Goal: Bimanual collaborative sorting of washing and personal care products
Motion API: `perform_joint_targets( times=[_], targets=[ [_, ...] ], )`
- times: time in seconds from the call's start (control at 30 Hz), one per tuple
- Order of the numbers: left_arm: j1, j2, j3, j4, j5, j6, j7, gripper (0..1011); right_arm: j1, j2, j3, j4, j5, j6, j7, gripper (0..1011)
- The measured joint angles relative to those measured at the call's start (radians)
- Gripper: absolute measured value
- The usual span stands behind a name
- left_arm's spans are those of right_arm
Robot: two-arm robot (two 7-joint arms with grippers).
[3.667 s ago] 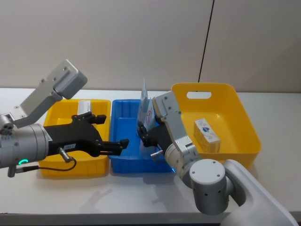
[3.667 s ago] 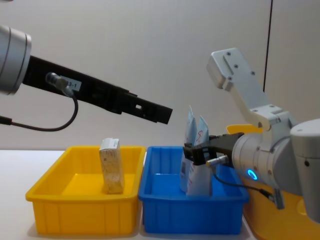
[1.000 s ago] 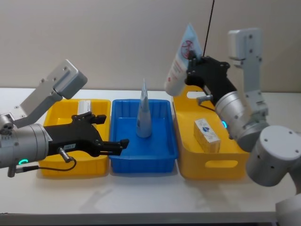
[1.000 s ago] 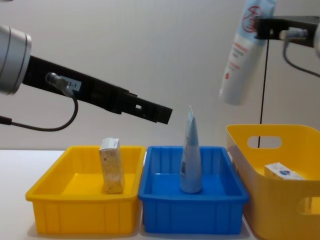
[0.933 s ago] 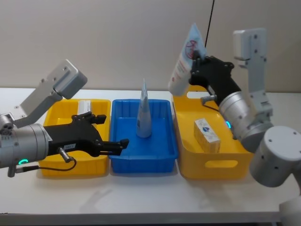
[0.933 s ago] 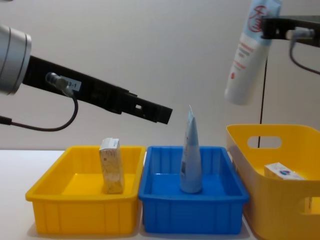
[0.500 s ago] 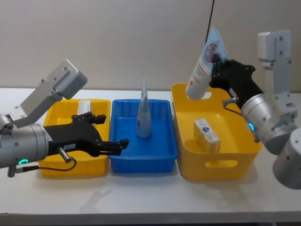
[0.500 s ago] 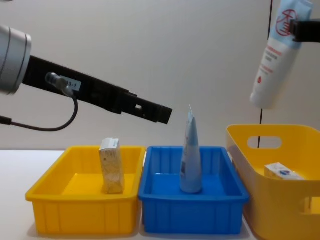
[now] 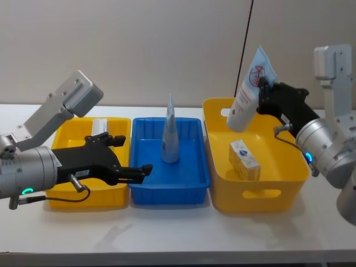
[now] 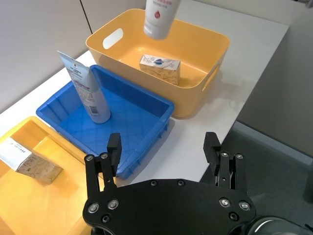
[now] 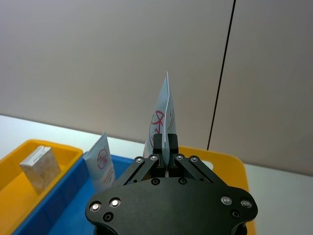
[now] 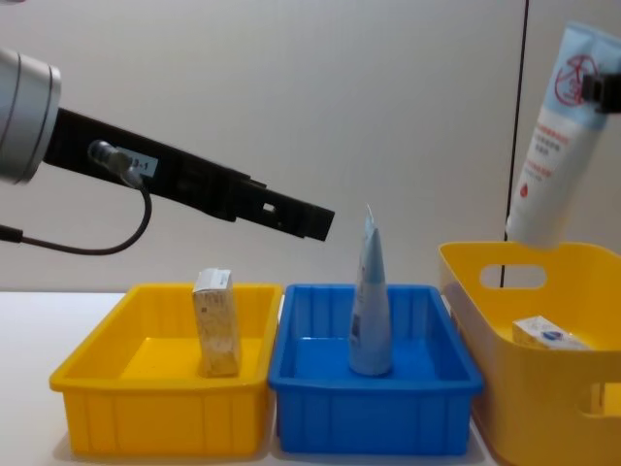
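Having carried one tube [image 9: 247, 92] out of the blue bin [image 9: 192, 183], the right end effector [image 9: 261, 90], pinching its crimped end, now hangs it over the large yellow bin [image 9: 289, 183], while the left end effector [image 10: 164, 147] waits spread.

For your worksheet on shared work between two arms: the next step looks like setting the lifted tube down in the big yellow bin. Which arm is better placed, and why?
The right. The right gripper is shut on the lifted tube, hanging cap down over the large yellow bin. The left gripper is open at the blue tray, holding nothing.
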Motion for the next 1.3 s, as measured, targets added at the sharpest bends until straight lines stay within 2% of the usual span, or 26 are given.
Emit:
perform_joint_targets(
  times=[0.37,0.63,1.3],
  targets=[
    [0.0,0.0,0.0,0.0,0.0,0.0,0.0,1001,-0.032,-0.009,0.005,0.017,0.01,0.048,0.008,25],
    [0.0,0.0,0.0,0.0,0.0,0.0,0.0,1001,-0.052,-0.022,-0.014,0.046,-0.003,0.065,0.005,25],
    [0.0,0.0,0.0,0.0,0.0,0.0,0.0,1001,-0.012,-0.054,-0.061,0.147,-0.072,0.01,-0.005,25]
  ],
)
